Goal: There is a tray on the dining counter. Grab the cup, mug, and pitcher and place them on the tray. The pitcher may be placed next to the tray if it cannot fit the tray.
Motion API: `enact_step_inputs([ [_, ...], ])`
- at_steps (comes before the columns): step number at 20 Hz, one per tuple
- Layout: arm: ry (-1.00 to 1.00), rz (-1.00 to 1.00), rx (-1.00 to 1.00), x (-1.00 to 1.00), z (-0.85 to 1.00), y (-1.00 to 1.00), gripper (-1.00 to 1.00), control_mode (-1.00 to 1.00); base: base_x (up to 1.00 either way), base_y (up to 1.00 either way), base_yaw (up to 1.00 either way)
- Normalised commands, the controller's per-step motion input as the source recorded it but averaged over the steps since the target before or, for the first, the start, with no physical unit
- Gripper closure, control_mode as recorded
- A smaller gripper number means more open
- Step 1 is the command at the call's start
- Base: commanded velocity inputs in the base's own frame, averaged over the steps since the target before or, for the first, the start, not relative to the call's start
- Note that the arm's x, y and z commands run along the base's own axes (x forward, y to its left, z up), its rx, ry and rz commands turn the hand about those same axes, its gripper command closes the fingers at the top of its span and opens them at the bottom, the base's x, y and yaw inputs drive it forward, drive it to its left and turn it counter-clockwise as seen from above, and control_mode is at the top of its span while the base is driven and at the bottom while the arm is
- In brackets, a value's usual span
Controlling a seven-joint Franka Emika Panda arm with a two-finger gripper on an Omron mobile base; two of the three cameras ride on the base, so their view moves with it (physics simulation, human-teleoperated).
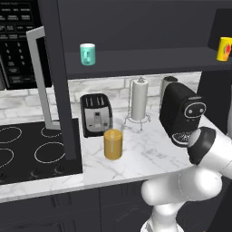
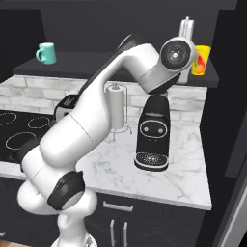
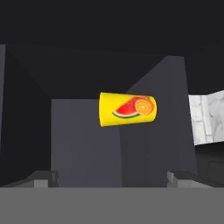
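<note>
cup (image 3: 127,109) on shelf, ahead of gripper (image 3: 113,178) | fingers spread, nothing between them

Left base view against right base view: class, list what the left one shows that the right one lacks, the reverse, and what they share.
The left base view alone has the amber pitcher standing on the marble counter in front of the toaster's slotted front, plus the microwave panel.

The right base view alone has the arm's full sweep up to its wrist beside the cup.

Both share the teal mug on the dark shelf, the yellow cup, the paper-towel roll, the black coffee machine and the cooktop.
</note>
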Motion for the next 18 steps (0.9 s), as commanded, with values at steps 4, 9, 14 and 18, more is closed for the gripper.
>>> enact_step_inputs([
  [4,0.00,0.00,-0.02,0.19,0.00,-0.05,-1.00,-1.00,0.00,0.00,0.00],
  [9,0.00,0.00,-0.02,0.14,0.00,-0.06,-1.00,-1.00,0.00,0.00,0.00],
  [14,0.00,0.00,-0.04,0.13,-0.04,-0.05,-1.00,-1.00,0.00,0.00,0.00],
  [18,0.00,0.00,-0.03,0.11,-0.13,-0.06,-1.00,-1.00,0.00,0.00,0.00],
])
